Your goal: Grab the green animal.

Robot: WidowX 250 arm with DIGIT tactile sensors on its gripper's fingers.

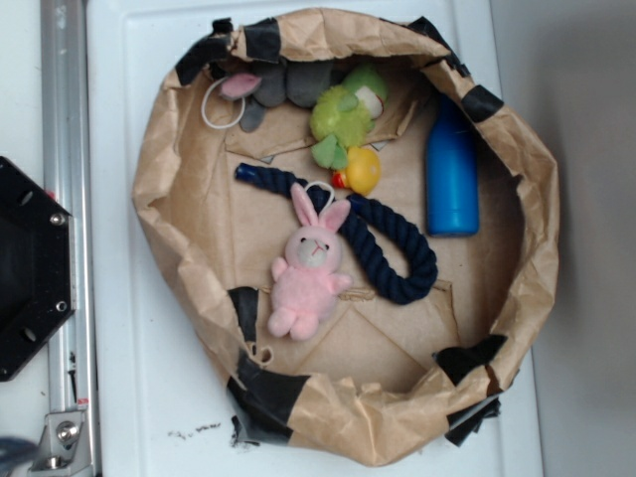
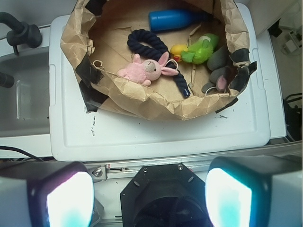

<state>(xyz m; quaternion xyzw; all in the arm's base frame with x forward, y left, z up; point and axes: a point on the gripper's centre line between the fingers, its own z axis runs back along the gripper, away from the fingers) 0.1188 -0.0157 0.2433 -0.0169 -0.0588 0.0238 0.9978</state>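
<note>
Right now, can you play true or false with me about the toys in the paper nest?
1. The green animal lies between the grey plush and the blue bottle. True.
2. The tool is holding the green animal. False: its two fingers stand apart with nothing between them, well short of the paper nest.
3. The pink bunny rests against the dark blue rope. True.
4. The blue bottle stands upright. False: it lies on its side.
5. The bunny sits outside the nest. False: it lies inside it.
</note>
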